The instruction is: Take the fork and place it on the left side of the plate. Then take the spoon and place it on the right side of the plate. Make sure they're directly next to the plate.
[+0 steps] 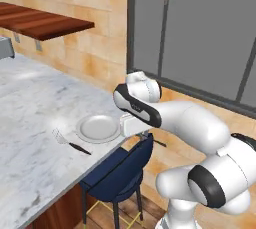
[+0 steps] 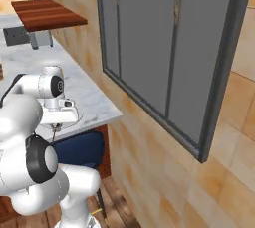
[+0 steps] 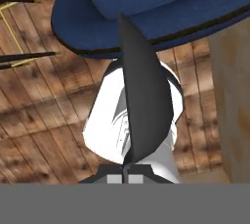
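Reaching past the counter's edge, claw [image 3: 125,167] clamped on the spoon [image 3: 141,100], over the blue chair [image 1: 120,170].

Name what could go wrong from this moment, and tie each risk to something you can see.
1. The gripper pinches the spoon by a thin edge, past the counter and above the blue chair and floor. A slip would likely drop it there.
2. The plate sits near the counter's edge, so the strip on its right looks narrow and the spoon could end up overhanging.
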